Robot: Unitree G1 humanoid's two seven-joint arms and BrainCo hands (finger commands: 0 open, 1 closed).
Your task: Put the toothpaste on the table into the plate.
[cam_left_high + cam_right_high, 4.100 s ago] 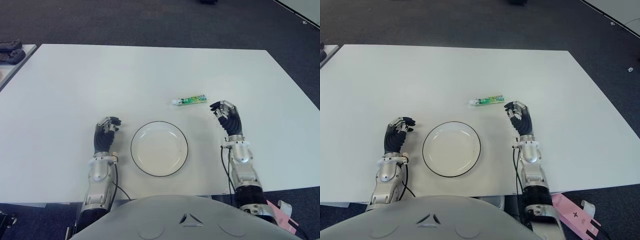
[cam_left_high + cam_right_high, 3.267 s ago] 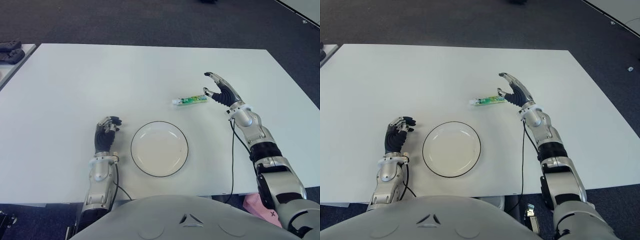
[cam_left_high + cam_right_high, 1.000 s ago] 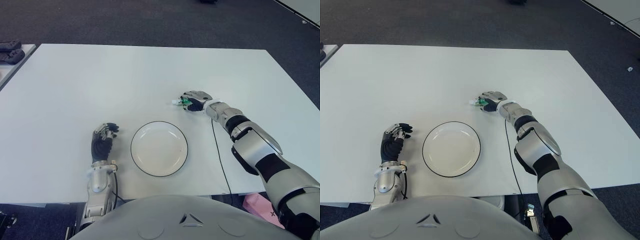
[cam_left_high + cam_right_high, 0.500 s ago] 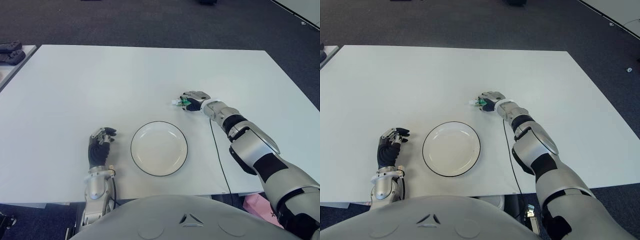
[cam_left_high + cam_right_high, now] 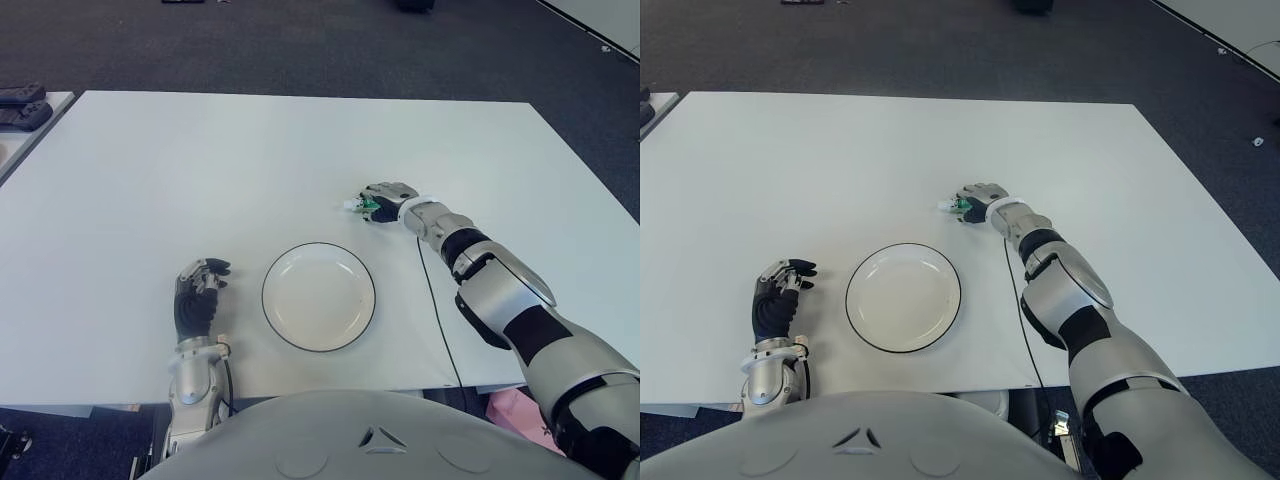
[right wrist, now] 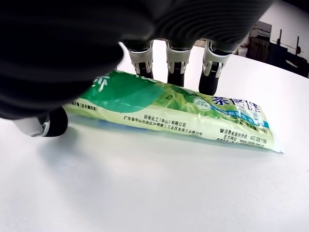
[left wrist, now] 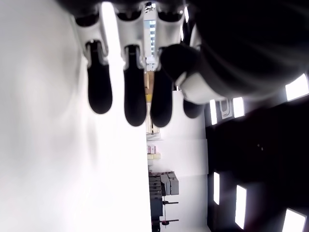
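At 1 o'clock from the round black-rimmed white plate (image 5: 318, 296) | soft, light green-and-white toothpaste tube (image 6: 174, 110) is straddled mid-body by the open right hand (image 5: 387, 201) | left hand (image 5: 198, 296) curled, empty, at 9 o'clock.

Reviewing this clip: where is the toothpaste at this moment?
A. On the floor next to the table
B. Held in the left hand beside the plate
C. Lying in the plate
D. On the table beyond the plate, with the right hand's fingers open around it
D. The right hand is open around the toothpaste, which lies on the table beyond the plate; the plate holds nothing, and the left hand, left of the plate, holds nothing.
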